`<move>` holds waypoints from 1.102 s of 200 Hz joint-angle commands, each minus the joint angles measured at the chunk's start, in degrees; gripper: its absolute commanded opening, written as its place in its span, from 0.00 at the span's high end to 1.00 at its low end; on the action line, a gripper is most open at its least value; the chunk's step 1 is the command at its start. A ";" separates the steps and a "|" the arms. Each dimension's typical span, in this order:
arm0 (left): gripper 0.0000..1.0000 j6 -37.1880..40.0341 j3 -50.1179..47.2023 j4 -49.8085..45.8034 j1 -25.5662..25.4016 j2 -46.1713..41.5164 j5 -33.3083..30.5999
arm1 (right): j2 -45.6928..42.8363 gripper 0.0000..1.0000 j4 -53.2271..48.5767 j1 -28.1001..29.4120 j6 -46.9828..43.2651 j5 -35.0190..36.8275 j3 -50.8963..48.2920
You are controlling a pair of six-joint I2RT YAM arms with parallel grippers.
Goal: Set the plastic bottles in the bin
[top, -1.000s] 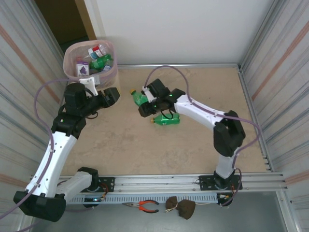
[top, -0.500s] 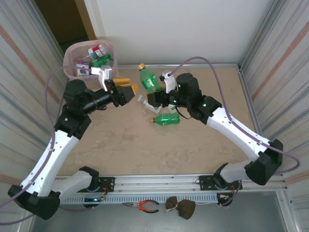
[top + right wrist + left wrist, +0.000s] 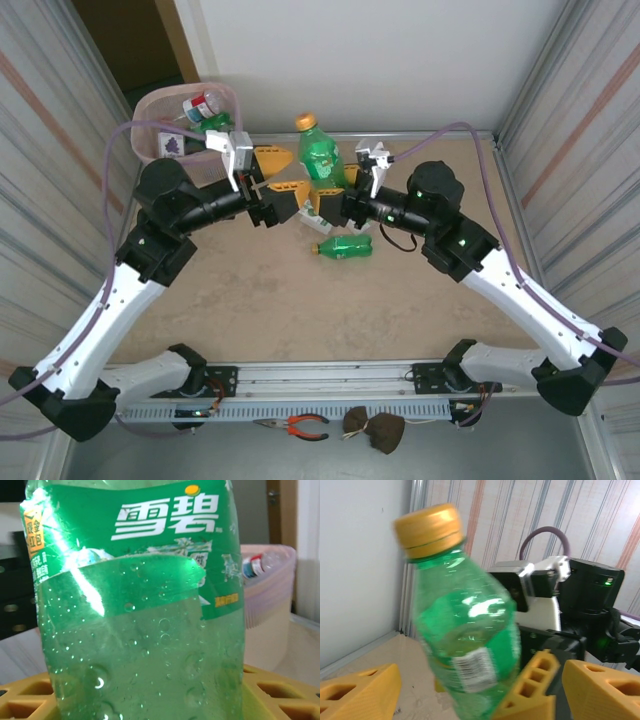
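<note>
Once the right gripper (image 3: 327,197), jaws clamped on its lower half, had raised the green bottle (image 3: 320,155) upright off the table (image 3: 250,300) near the bin (image 3: 150,105), the left gripper (image 3: 280,175) swung in and spread its jaws wide either side of it, not yet gripping, which suggested a handover.

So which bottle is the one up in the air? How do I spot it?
Look at the far side of the table, right of the pink bin. The right gripper holds a green bottle there. It stands upright, yellow cap on top, while the other green bottle nearby lies flat.
</note>
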 commanded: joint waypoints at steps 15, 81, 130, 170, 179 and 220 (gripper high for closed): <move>0.15 1.69 4.93 2.39 -1.44 2.45 3.24 | -1.82 0.43 5.41 1.81 -0.31 -6.22 -0.32; 0.29 3.08 8.13 3.88 -3.83 5.20 12.48 | -2.56 0.43 5.87 3.12 -1.62 -6.95 -0.32; 0.44 3.07 7.94 4.90 -3.96 4.97 13.33 | -3.06 0.43 6.03 3.21 -1.71 -6.90 -0.14; 0.47 5.62 10.40 0.07 -3.92 5.06 12.37 | -3.53 0.36 5.59 3.42 -2.06 -6.00 -0.33; 0.48 6.60 11.36 -2.01 -3.93 5.06 11.57 | -3.74 0.33 5.58 3.36 -2.20 -5.70 -0.40; 0.49 12.36 17.15 -13.04 -3.70 5.13 4.90 | -4.56 0.18 3.88 3.51 -2.94 -4.16 -0.53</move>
